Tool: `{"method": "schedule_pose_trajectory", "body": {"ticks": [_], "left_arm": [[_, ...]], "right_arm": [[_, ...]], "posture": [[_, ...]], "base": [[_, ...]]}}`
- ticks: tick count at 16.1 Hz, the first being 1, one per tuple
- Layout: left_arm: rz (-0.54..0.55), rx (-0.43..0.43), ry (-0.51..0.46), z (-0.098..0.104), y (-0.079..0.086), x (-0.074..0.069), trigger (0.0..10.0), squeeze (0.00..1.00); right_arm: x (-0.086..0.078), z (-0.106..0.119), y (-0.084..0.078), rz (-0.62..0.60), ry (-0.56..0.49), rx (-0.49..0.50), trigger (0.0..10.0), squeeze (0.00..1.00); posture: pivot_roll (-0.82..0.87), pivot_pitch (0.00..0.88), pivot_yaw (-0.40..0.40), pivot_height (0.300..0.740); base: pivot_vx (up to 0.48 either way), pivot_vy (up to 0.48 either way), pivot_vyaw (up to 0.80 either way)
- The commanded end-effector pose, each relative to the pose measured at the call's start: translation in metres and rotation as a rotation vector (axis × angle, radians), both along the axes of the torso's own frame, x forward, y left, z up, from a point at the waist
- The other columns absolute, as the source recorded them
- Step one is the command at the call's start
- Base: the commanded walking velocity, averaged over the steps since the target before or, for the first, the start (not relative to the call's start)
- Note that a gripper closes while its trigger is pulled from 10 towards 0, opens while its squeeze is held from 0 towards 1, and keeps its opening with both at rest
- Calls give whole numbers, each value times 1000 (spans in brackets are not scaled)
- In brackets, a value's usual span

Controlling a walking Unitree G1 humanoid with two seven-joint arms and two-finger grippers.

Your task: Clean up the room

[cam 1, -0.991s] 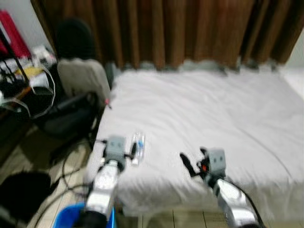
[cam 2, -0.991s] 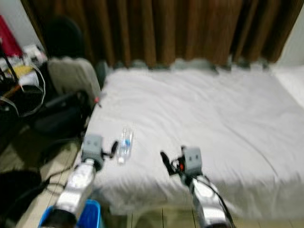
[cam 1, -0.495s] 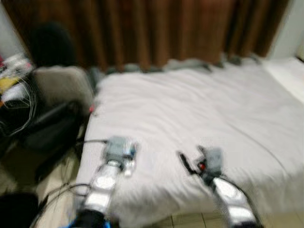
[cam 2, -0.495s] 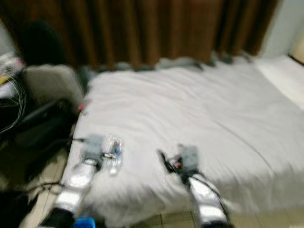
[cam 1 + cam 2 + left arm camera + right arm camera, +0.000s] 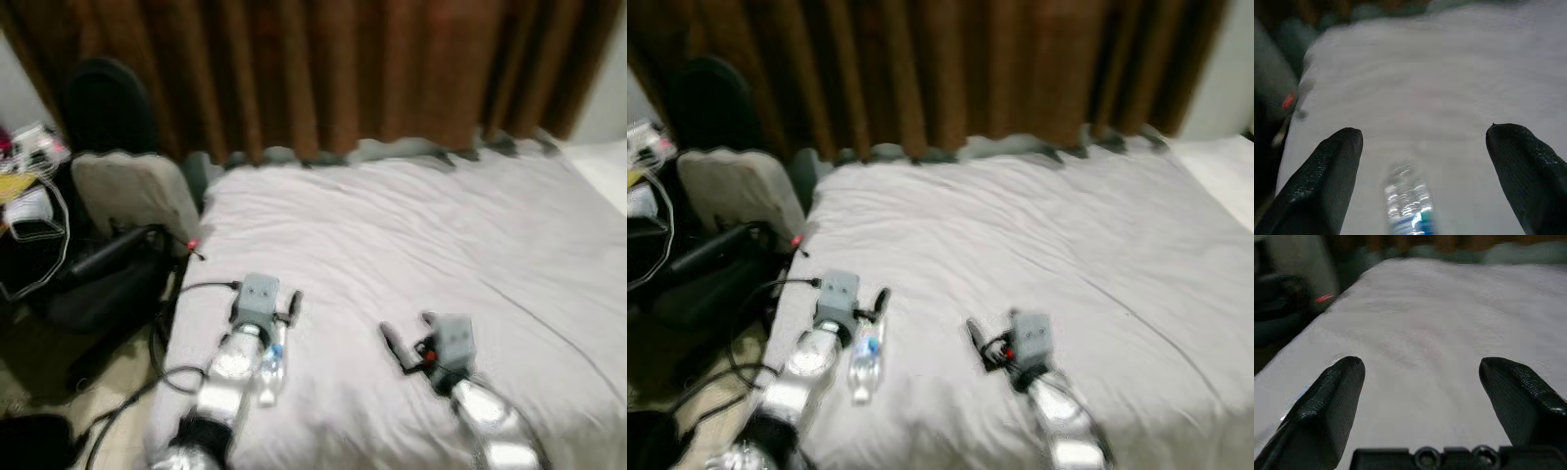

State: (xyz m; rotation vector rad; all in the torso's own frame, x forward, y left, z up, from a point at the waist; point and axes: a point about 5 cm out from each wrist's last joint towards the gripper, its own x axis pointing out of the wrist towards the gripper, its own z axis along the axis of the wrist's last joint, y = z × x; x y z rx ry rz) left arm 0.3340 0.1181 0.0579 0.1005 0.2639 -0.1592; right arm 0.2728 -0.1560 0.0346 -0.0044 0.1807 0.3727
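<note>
A clear plastic water bottle point(image 5: 269, 367) with a blue label lies near the left edge of the white bed point(image 5: 421, 225). My left gripper point(image 5: 282, 311) hovers just over it and stands open. In the left wrist view the bottle point(image 5: 1408, 200) lies between the two spread fingers point(image 5: 1327, 171), close to the wrist. My right gripper point(image 5: 407, 345) is held over the bed's near middle, open, with only bare sheet between its fingers point(image 5: 1327, 401).
Brown curtains point(image 5: 343, 69) hang behind the bed. To the bed's left stand a beige chair point(image 5: 132, 186), a black office chair point(image 5: 108, 103) and a black bag point(image 5: 98, 284). Cables point(image 5: 147, 367) trail on the floor. A cluttered desk point(image 5: 24, 186) stands at the far left.
The view has shifted and come closer to the bed. My left gripper has moved forward so the bottle now lies by its wrist. The right gripper holds much the same pose.
</note>
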Motion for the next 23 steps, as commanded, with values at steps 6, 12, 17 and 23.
{"method": "schedule_pose_trajectory", "body": {"ticks": [6,12,17,23], "left_arm": [[128,72,93,18,16,31,10000,1000],[166,89,127,15,40,30,10000,1000],[216,29,141,6,51,23,10000,0],[262,-59,243,-13,52,11,0,0]], "right_arm": [[-30,8,-3,61,45,-58,10000,0],[-91,40,19,191,-31,22,10000,0],[-98,42,23,187,11,-12,10000,0],[-111,39,19,174,64,-24,10000,0]], "posture": [[-260,285,1,740],[-334,580,-91,740],[-342,629,-94,740],[-355,604,-88,740]], "base": [[0,0,0],[0,0,0],[0,0,0],[0,0,0]]}}
